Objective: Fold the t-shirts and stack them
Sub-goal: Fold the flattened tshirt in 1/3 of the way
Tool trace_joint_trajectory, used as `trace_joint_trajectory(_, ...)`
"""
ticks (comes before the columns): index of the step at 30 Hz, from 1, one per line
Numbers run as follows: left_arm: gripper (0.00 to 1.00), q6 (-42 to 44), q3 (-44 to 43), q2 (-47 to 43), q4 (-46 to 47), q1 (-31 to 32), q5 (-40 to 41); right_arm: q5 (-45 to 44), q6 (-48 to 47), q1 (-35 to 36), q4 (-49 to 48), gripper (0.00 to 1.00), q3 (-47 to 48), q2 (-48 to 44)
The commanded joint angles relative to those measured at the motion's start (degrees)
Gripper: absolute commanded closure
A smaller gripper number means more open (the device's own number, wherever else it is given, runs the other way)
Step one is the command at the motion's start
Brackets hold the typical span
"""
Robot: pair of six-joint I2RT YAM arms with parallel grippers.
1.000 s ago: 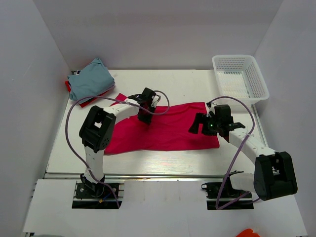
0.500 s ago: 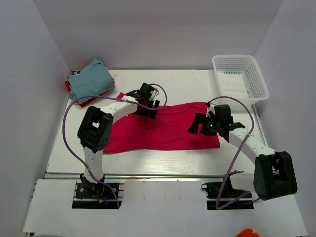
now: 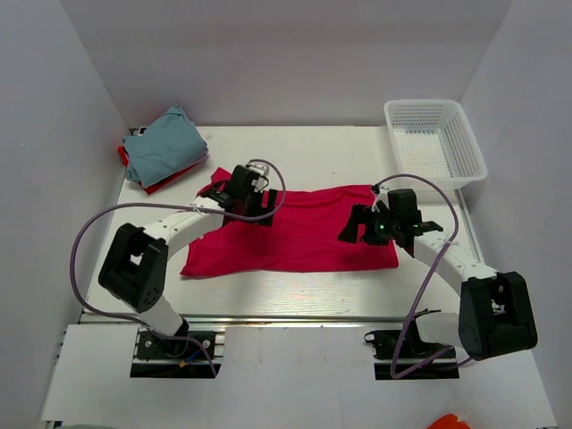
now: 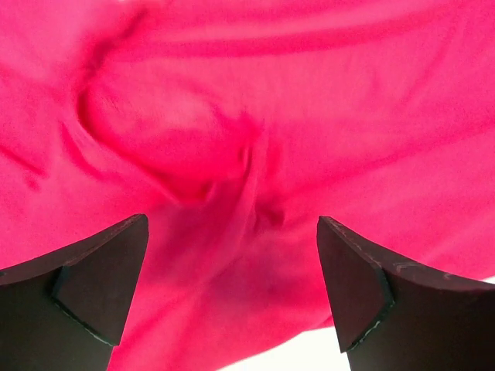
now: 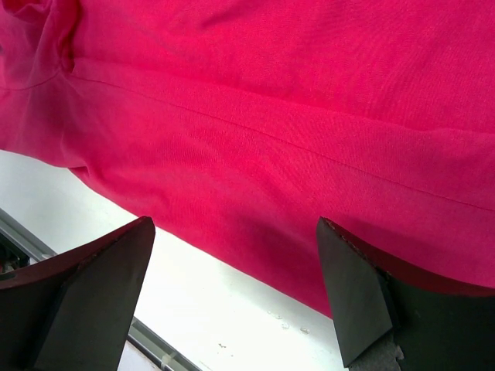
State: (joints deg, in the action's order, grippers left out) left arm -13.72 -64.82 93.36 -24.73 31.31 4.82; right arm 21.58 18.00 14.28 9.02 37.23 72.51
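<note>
A magenta-pink t-shirt [image 3: 295, 237] lies spread across the middle of the table, with a rumpled fold [image 4: 178, 131] near its far left corner. My left gripper [image 3: 250, 207] hovers open over that corner, and in the left wrist view the left gripper [image 4: 232, 232] has only cloth below it and nothing between its fingers. My right gripper [image 3: 350, 228] stands open above the shirt's right part; in the right wrist view the right gripper [image 5: 236, 232] is over the hem [image 5: 255, 255]. A folded blue-grey t-shirt [image 3: 164, 147] rests on a red t-shirt [image 3: 150, 186] at the back left.
A white mesh basket [image 3: 435, 143] stands at the back right corner. White walls close in the table on three sides. Bare white table [image 5: 209, 309] shows along the pink shirt's near edge, with a metal rail [image 3: 295, 315] along the front.
My left gripper has opened and let go of the pink shirt, and has moved a little left and back as its elbow swung out left. The right arm has stayed put.
</note>
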Motion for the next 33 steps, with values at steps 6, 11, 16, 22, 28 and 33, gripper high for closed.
trace_joint_trajectory(6,0.01,0.62,6.55,-0.47,11.72,0.07,-10.97,0.57,-0.59,0.04,0.38,0.10,0.03,0.79)
trace_joint_trajectory(11,0.01,1.23,2.33,4.72,9.35,-0.46,-7.81,-2.60,-0.60,-0.13,1.35,0.10,0.30,0.35)
trace_joint_trajectory(16,0.01,1.85,-1.79,10.51,9.35,-0.98,-6.58,-3.65,-0.68,-0.05,2.23,0.10,1.09,0.35)
trace_joint_trajectory(22,0.01,5.18,-4.70,15.00,12.95,-1.60,-8.59,-5.32,-1.04,-0.13,3.37,0.10,2.05,0.35)
trace_joint_trajectory(28,0.02,7.04,-8.30,16.77,11.55,-2.13,-11.41,-7.69,-1.30,0.04,3.73,0.10,2.76,-1.23)
trace_joint_trajectory(33,0.00,7.13,-12.78,13.17,8.31,-2.66,-6.34,-11.30,0.19,-0.13,0.32,0.10,6.97,-0.79)
